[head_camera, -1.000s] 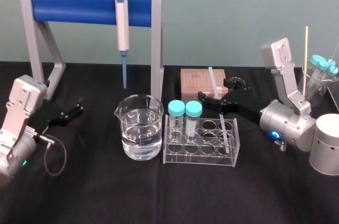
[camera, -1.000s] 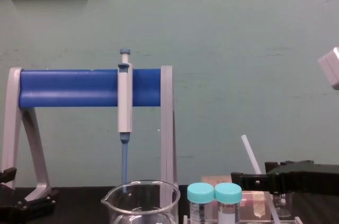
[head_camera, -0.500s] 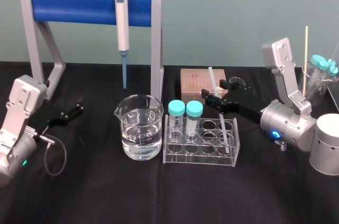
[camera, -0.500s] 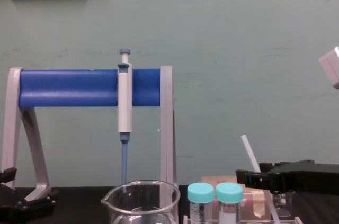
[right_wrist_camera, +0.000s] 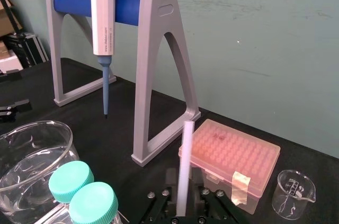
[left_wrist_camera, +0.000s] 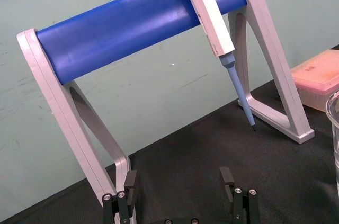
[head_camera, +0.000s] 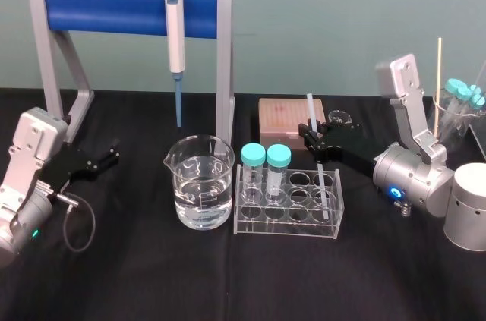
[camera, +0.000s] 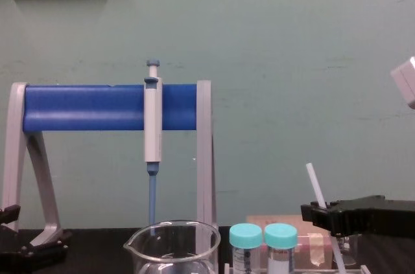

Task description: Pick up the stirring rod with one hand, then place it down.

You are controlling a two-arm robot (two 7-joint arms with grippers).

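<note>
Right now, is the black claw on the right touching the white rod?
Touching. The right wrist view shows the right gripper closed on the stirring rod, with its jaws against both sides.

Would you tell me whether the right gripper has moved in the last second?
Only its fingers have. In the chest view the right gripper's fingers have drawn together, taking the rod along.
</note>
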